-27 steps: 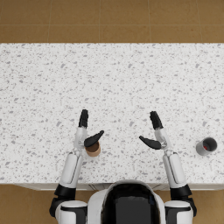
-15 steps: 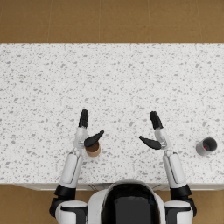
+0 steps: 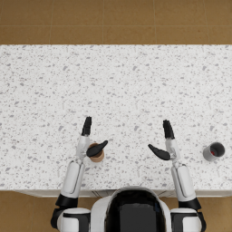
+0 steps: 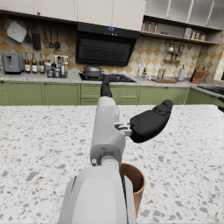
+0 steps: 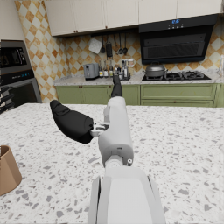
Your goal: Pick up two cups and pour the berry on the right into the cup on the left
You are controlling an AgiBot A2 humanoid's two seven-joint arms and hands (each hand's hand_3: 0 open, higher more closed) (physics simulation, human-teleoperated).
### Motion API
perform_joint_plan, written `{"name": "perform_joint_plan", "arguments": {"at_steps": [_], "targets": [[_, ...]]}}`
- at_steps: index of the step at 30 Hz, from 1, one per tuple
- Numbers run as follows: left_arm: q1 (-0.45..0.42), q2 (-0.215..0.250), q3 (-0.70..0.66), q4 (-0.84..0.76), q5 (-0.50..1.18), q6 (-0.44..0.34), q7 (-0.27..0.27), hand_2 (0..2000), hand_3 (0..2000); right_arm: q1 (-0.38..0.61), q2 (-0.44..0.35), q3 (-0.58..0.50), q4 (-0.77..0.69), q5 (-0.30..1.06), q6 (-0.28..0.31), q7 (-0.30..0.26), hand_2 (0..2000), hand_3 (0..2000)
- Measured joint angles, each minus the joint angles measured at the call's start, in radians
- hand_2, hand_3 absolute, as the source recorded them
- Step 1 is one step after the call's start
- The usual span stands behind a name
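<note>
The brown cup [image 3: 96, 154] stands upright near the front edge of the surface [image 3: 118, 90], on its left half. It is just beside the left hand [image 3: 89, 142], under the thumb of this hand, and in the left wrist view the same cup [image 4: 133, 183] shows close against the white forearm; I cannot tell if it touches. The left hand [image 4: 131, 118] holds nothing: its fingers point straight away from the robot and the thumb sticks out to the side over the cup.

The dark cup [image 3: 214, 151] stands upright near the front right corner of the surface, with something red inside it. It is well apart from the right hand [image 3: 164, 142]. This right hand [image 5: 87, 116] is also spread and holds nothing, fingers stretched forward, thumb out toward the middle. The brown cup [image 5: 6, 170] shows also at the edge of the right wrist view.
</note>
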Motion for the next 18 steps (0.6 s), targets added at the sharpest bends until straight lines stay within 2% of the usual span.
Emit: {"name": "perform_joint_plan", "arguments": {"at_steps": [7, 13, 18], "targets": [[-0.081, -0.015, -0.039, -0.038, 0.196, -0.005, -0.005, 0, 0, -0.131, -0.016, -0.223, 0.054, 0.220, -0.004, 0.005, 0, 0], [-0.155, -0.029, -0.062, -0.061, 0.232, -0.005, -0.005, 0, 0, -0.195, -0.094, -0.484, 0.067, 0.410, -0.005, 0.005, 0, 0], [-0.215, -0.040, -0.073, -0.068, 0.236, -0.005, -0.005, 0, 0, -0.221, -0.136, -0.621, 0.068, 0.475, -0.005, 0.005, 0, 0]]}}
